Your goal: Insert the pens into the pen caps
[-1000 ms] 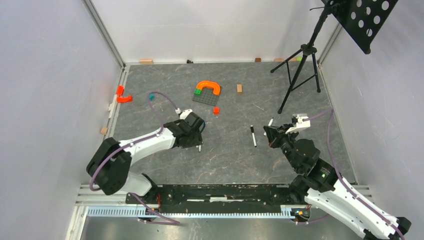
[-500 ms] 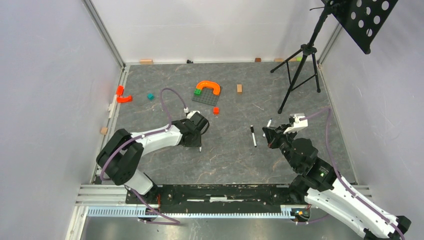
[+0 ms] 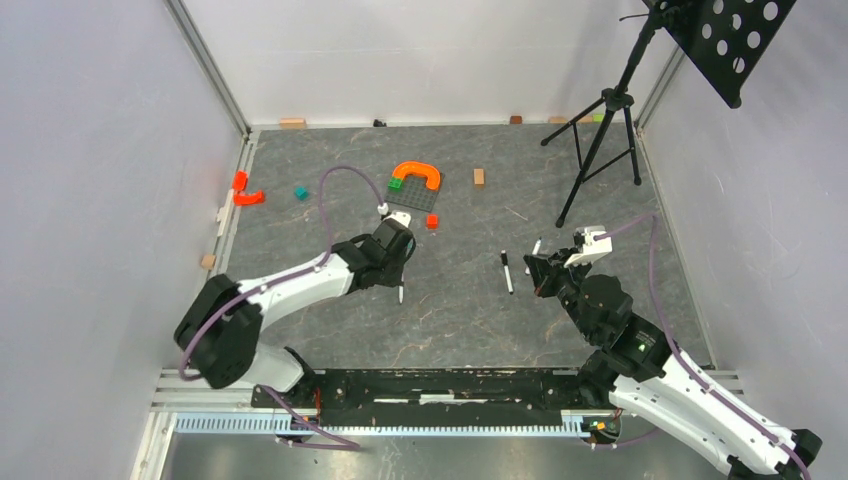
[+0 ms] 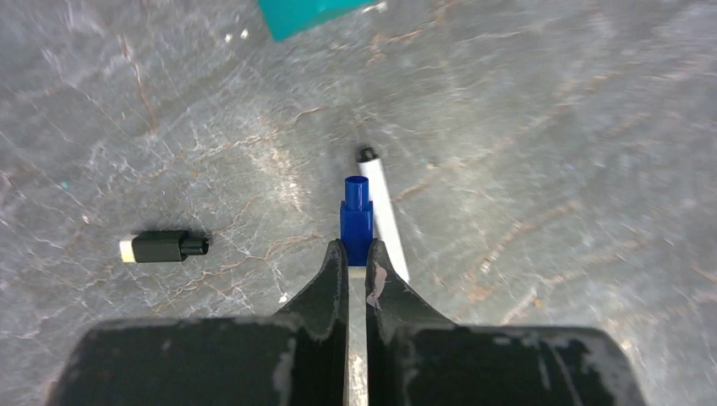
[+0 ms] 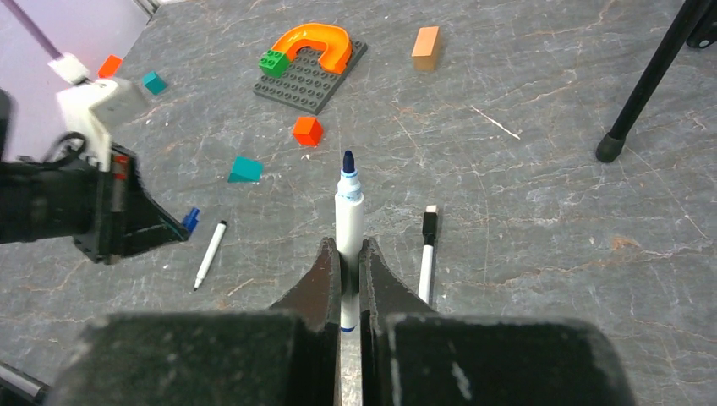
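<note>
Left fingers (image 4: 334, 275) are closed on the blue cap (image 4: 356, 224); right fingers (image 5: 325, 275) grip the blue-tipped pen (image 5: 348, 207). Next move: align tip with cap mouth, then press together.

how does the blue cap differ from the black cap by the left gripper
The blue cap is pinched in the shut left gripper, sticking out forward; the black cap lies loose on the table. Each cap has a pale end. Both are short and hold no pen.
</note>
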`<state>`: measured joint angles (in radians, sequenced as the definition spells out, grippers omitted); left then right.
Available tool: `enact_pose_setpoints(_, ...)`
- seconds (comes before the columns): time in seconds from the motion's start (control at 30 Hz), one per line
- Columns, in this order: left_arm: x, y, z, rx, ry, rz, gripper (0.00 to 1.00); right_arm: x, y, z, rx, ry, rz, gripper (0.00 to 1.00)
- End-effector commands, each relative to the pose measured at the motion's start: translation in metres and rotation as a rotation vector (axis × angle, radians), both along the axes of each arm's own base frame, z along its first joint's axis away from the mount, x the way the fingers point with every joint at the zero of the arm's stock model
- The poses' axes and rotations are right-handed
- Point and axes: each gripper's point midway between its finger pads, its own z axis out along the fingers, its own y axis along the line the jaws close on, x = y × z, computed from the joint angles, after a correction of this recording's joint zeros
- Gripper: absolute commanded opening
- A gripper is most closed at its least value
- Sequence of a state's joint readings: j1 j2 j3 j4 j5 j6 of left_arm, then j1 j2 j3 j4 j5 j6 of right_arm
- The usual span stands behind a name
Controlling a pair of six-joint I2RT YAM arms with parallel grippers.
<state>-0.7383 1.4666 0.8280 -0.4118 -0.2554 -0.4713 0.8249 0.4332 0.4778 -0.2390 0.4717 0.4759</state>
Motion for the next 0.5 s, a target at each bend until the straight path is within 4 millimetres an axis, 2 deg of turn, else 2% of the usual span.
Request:
enact_pose_setpoints(0.0, 0.009, -0.029, 0.065, -0.049, -0.209, -0.217, 0.04, 0.002, -0.002, 0.023, 0.012, -0.054, -0.011, 0.0)
enact_pose_setpoints(0.13, 0.003, -0.06, 0.102, -0.128, -0.306, -0.419, 0.11, 0.004, -0.011, 0.027, -0.017, -0.071, -0.046, 0.0)
enact_pose_setpoints(0.2, -0.008, -0.082, 0.108, -0.153, -0.314, -0.603, 0.15, 0.004, -0.018, 0.03, -0.033, -0.081, -0.07, 0.0)
enact_pose_setpoints(0.23, -0.018, -0.094, 0.107, -0.164, -0.304, -0.715, 0.15, 0.004, -0.022, 0.032, -0.043, -0.084, -0.086, 0.0)
enact_pose_setpoints(0.33, -0.038, -0.114, 0.1, -0.124, -0.338, -1.035, 0.19, 0.004, -0.036, 0.036, -0.067, -0.085, -0.141, 0.0)
enact_pose_setpoints(0.47, -0.04, -0.124, 0.091, -0.004, -0.447, -1.35, 0.14, 0.003, -0.045, 0.042, -0.07, -0.099, -0.175, 0.0)
